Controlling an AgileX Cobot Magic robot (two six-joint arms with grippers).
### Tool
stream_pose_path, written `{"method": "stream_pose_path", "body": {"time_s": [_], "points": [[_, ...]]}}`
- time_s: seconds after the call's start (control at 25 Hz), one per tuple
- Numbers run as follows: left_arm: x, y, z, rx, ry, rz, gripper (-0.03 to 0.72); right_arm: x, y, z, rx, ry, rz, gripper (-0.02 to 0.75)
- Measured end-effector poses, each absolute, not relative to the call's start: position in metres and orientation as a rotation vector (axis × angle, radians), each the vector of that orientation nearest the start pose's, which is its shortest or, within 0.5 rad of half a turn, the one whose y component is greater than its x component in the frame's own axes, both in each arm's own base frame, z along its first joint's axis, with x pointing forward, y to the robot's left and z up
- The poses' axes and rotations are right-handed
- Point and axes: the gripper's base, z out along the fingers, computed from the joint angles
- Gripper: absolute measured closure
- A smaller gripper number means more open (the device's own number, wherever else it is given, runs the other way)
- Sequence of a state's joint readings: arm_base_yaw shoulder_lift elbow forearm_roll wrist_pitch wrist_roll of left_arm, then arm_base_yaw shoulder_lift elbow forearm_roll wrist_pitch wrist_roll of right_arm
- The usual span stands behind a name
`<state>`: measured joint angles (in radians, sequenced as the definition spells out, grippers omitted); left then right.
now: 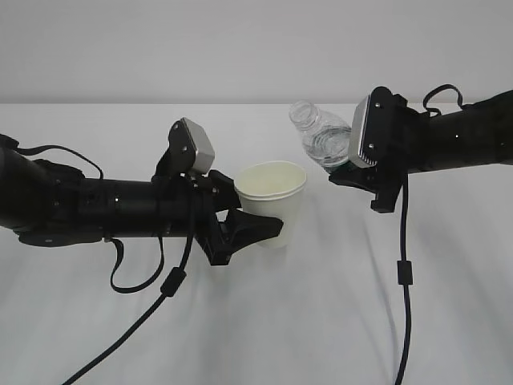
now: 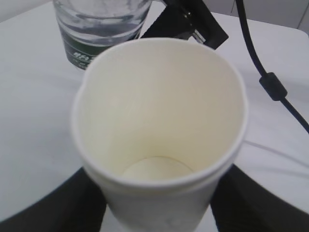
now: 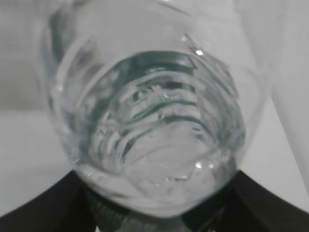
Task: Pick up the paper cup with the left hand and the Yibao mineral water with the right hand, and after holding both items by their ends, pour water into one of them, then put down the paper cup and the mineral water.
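The left claw (image 1: 255,227) clasped the paper cup (image 1: 271,196) low above the counter (image 1: 321,321); the right claw (image 1: 353,172) gripped the Yibao mineral water (image 1: 322,138), tilted cupward. Pouring well meant bringing its mouth over the rim, tipping slowly.

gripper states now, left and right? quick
Left gripper: closed on the paper cup, held off the table.
Right gripper: closed on the Yibao mineral water, bottle tilted toward the cup.

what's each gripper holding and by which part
Left gripper holds the paper cup by its lower body; right gripper holds the mineral water bottle near its base.
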<state>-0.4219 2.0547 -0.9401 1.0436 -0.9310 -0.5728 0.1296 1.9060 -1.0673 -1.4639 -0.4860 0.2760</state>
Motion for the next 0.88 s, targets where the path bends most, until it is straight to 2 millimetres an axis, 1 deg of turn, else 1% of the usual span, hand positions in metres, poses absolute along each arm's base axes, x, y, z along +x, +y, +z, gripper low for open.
{"method": "stream_pose_path", "body": {"time_s": [0.88], "points": [[0.3149,-0.2105,0.1241,1.081,1.661,-0.89,0.248,0.3808,0.0921,0.1701,-1.59,1.486,-0.105,0.276]]}}
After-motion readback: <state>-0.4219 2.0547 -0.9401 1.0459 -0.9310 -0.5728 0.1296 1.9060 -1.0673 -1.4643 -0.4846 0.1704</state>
